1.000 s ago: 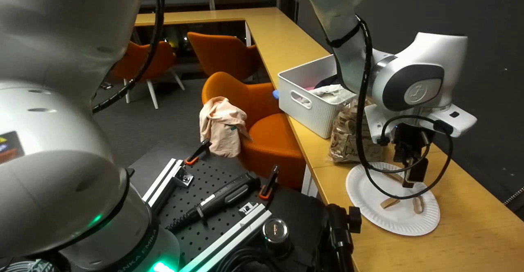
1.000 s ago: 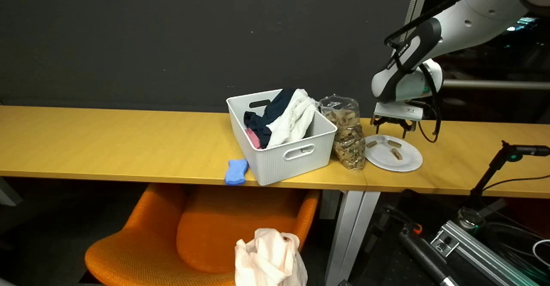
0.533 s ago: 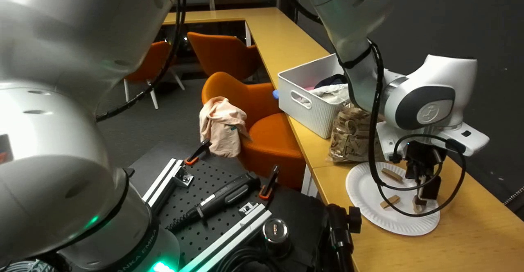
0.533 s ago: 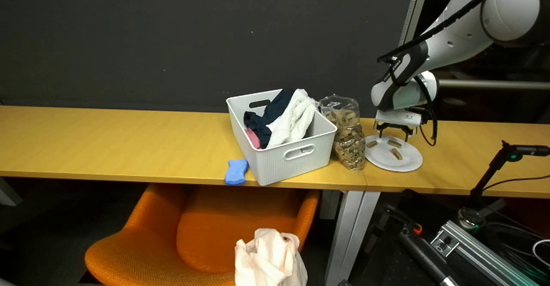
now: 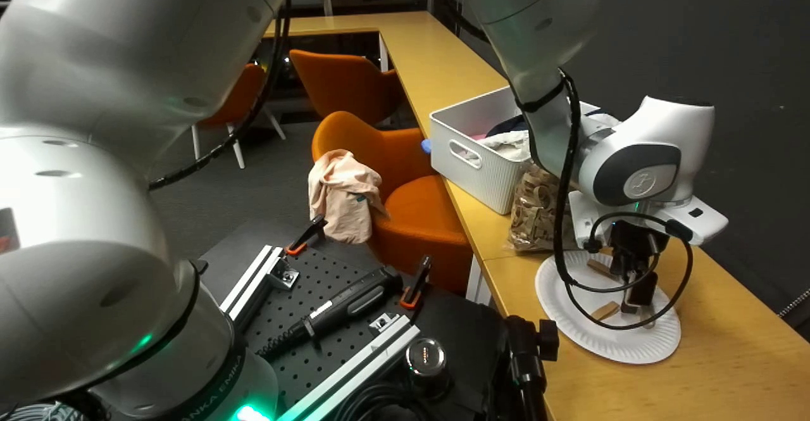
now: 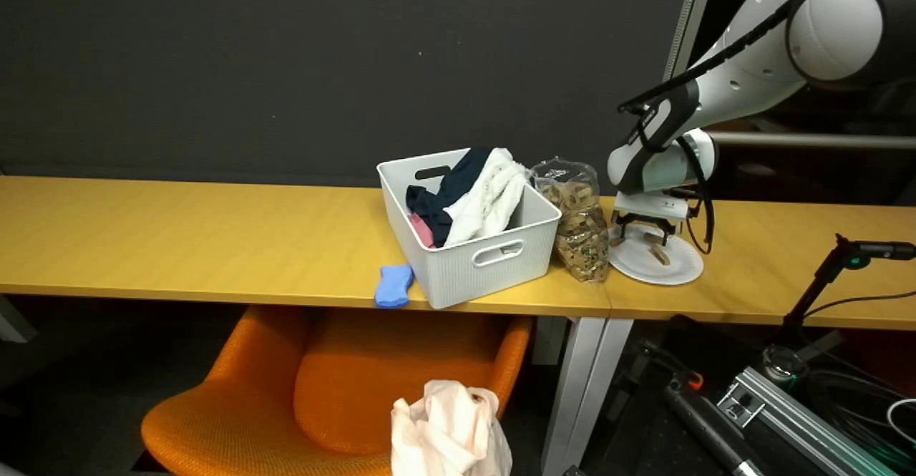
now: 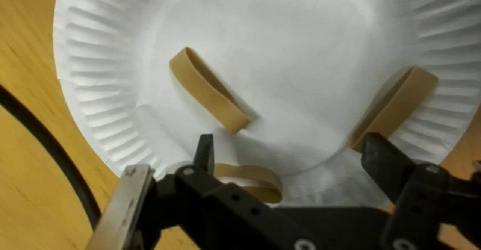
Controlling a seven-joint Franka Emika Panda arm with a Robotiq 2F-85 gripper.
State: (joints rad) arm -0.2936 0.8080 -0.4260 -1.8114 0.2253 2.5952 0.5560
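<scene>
Tan bands [image 7: 208, 94] point lengthwise three different ways near the wide-spread, empty pincer [image 7: 288, 137].

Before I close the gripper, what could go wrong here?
1. In the wrist view, one finger of the open gripper overlaps the end of the right-hand tan band; closing might push that band. Whether they touch, I can't tell.
2. The paper plate looks light and could slide or bend if pressed.
3. The cable loops low near it and may snag its rim.
</scene>
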